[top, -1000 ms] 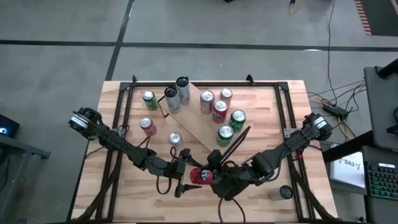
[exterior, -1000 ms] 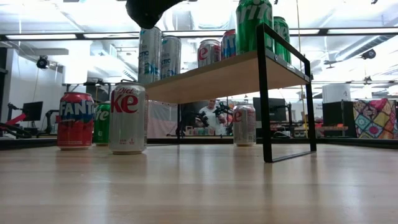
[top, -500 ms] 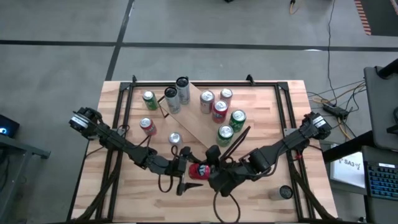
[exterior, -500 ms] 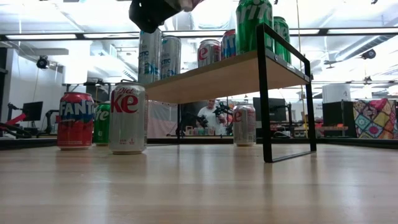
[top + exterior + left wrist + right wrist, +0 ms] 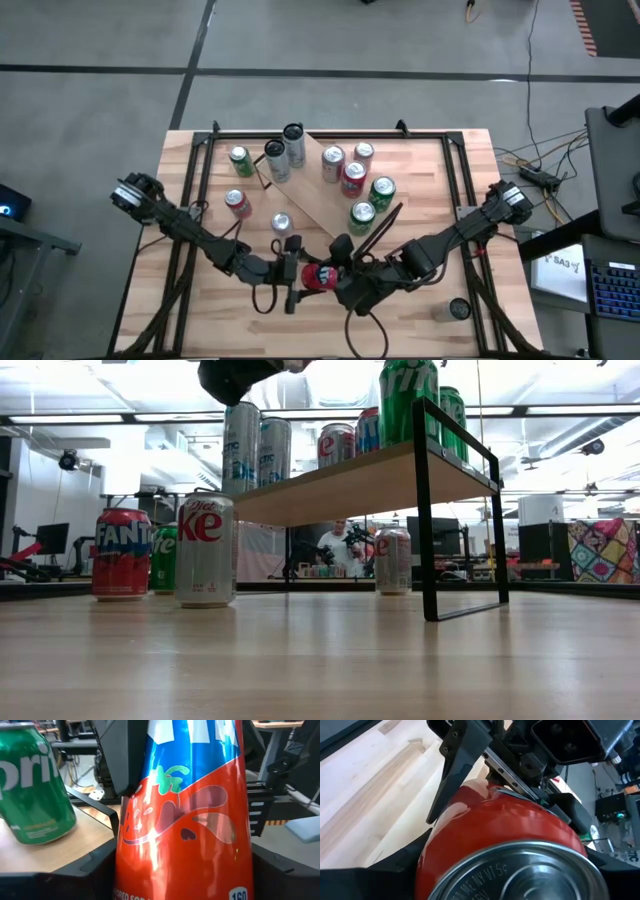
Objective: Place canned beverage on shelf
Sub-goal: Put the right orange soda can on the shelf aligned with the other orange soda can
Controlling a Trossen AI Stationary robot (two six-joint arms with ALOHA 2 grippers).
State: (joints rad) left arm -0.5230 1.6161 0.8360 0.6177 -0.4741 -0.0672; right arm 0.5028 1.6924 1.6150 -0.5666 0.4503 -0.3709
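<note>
A red strawberry soda can [image 5: 318, 276] is held in the air near the table's front middle, between both grippers. My right gripper [image 5: 336, 281] is shut on it. My left gripper [image 5: 297, 272] has its fingers on either side of the can [image 5: 185, 820]. The shelf [image 5: 316, 206], a light-wood board with black end frames, stands slantwise behind them on the table. It carries several cans, among them a green Sprite can [image 5: 30, 790]. The low view shows the shelf [image 5: 350, 485] from the side. My right gripper pinches the can's round body [image 5: 470, 815] between its two fingers, coming from the table's right. One silver end of the can [image 5: 520, 870] faces its wrist camera. The can is lifted clear of the table. My left gripper's fingers [image 5: 95, 865] flank the can's body; whether they touch it I cannot tell.
On the table left of the shelf stand a red Fanta can [image 5: 238, 203], a green can [image 5: 240, 160] and a silver Diet Coke can [image 5: 282, 222]. A small dark round thing [image 5: 458, 309] lies at the front right. Black rails [image 5: 190, 200] frame the tabletop.
My right gripper has carried the red can a little toward the table's left and far edge, bringing it between my left gripper's fingers. The can stays clear of the table.
</note>
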